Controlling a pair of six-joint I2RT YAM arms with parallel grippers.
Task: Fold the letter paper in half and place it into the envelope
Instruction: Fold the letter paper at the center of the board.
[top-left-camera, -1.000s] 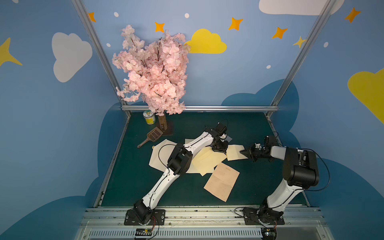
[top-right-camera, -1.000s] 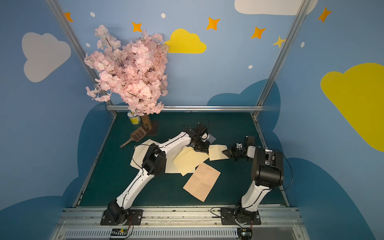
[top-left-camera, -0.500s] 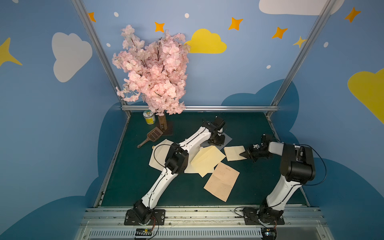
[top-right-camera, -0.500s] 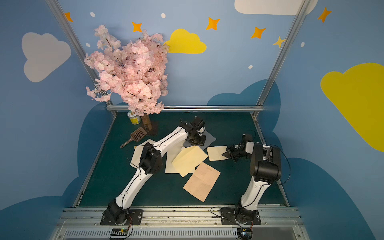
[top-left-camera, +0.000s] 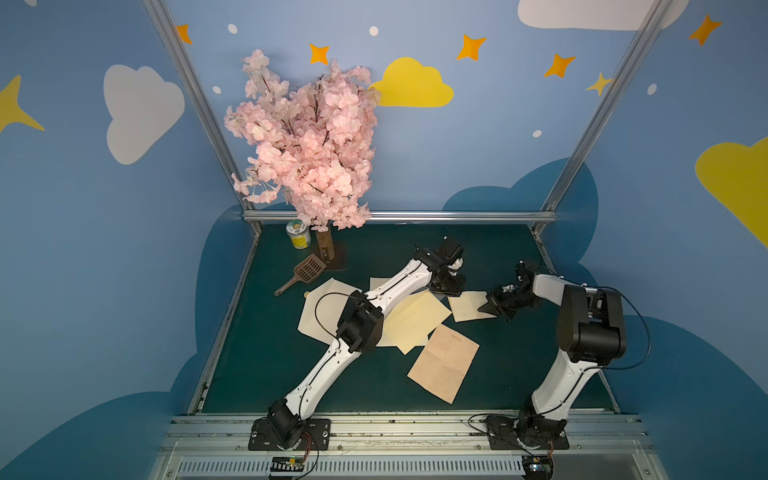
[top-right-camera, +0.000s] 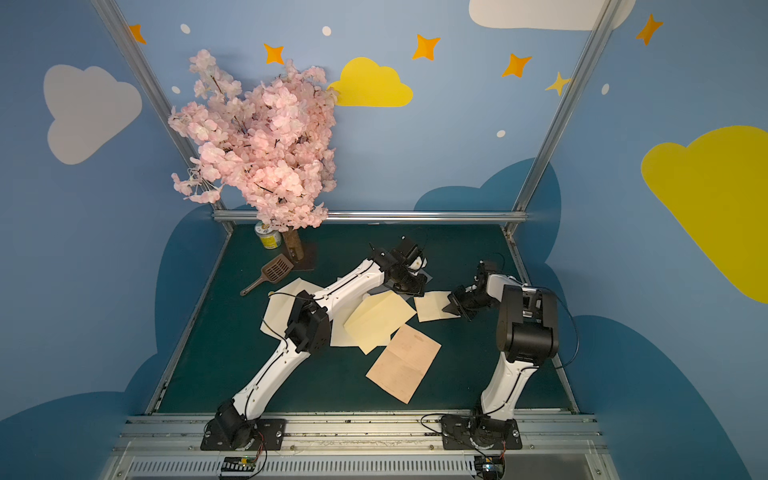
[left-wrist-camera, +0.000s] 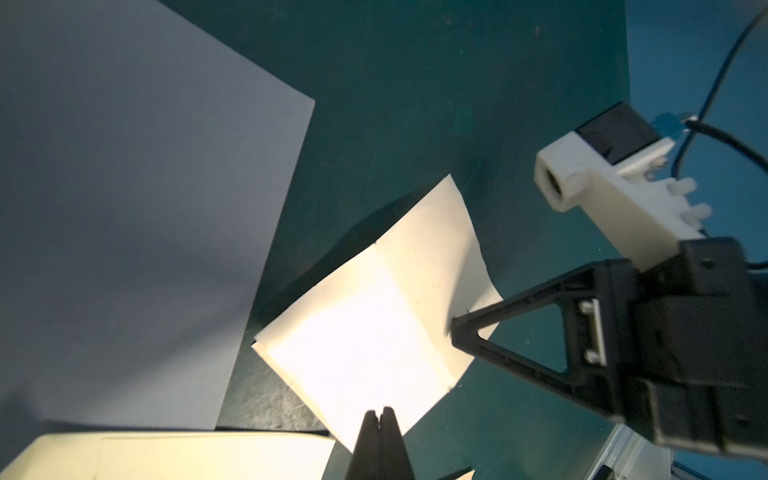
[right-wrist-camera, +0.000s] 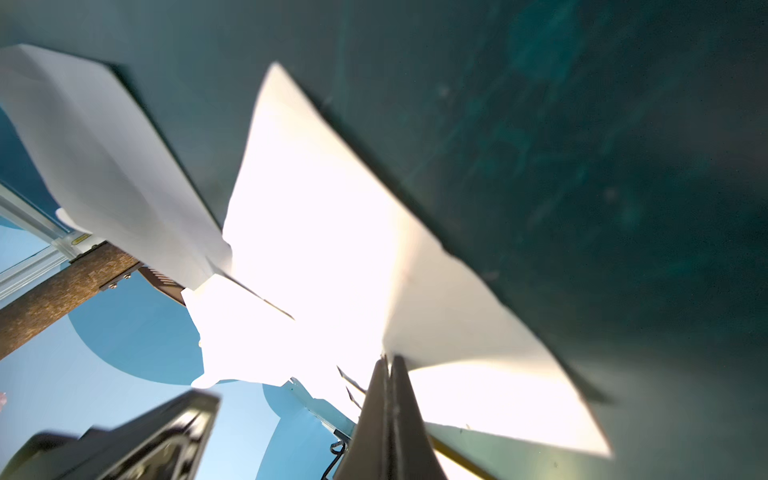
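right gripper (top-left-camera: 485, 309): clamped on the folded letter paper (top-left-camera: 467, 306), at its right edge.
left gripper (top-left-camera: 449, 291): jaws together, at the paper's rear left corner.
folded letter paper: on the worktop (top-left-camera: 266, 353), nearer its right edge.

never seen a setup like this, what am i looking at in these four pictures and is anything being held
Two white robot arms stand at the near edge of a dark green table. Two pictures look down from one camera head overhead. The other two come from a small camera on each arm's wrist, looking past its pincers.

On the table lie several cream sheets, a tan creased sheet, a brown scoop, a can and a fake pink blossom tree.

The right gripper is shut and seems to pinch the edge of a small folded cream sheet. The left gripper is shut too, at another corner of that sheet. Whether it presses on it I cannot tell.
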